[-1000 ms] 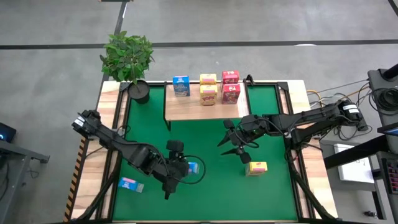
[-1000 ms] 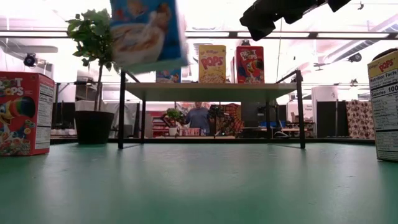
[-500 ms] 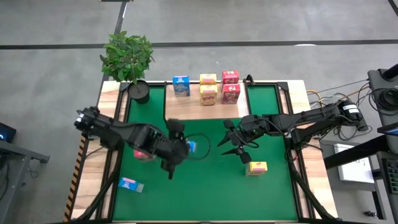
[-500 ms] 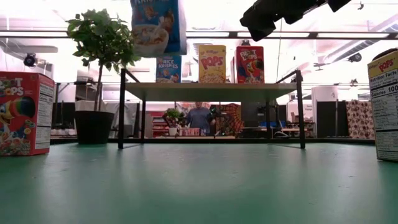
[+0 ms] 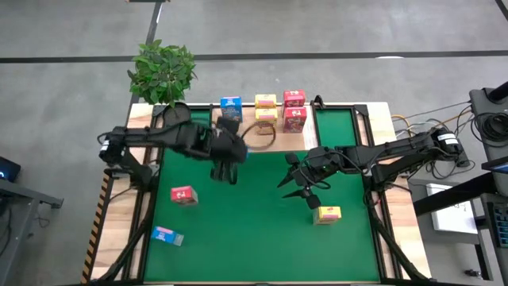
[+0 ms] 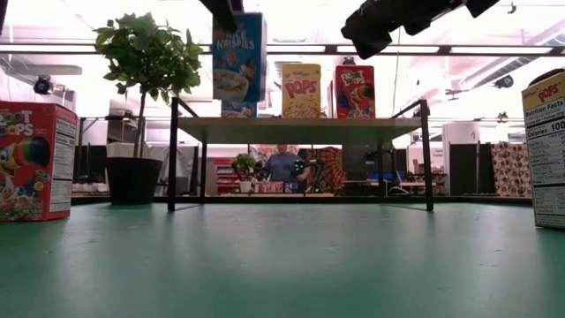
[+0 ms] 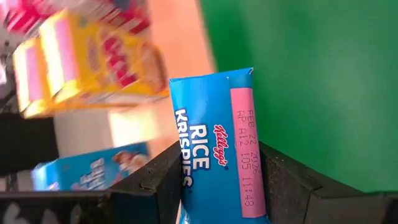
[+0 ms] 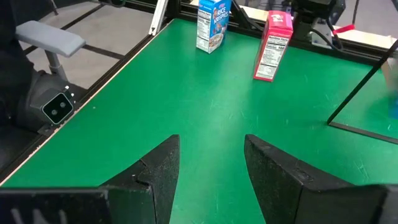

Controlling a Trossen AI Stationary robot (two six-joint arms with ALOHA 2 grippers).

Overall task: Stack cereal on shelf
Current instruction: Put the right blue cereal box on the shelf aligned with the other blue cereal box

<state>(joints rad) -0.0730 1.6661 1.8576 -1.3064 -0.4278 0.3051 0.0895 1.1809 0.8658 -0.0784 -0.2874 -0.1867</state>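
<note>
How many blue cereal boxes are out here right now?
3. One blue box stands at the shelf's left end; a second blue box is held by the left gripper near the shelf; a third blue box sits on the green table, front-left.

The shelf (image 5: 238, 137) carries blue, yellow and red cereal boxes (image 5: 268, 113); green table (image 5: 262, 230) below.

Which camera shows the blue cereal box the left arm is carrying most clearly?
The left wrist view: the blue Rice Krispies box fills it, clamped in the left end effector. The low view shows its front above the shelf; the high view mostly hides it.
</note>
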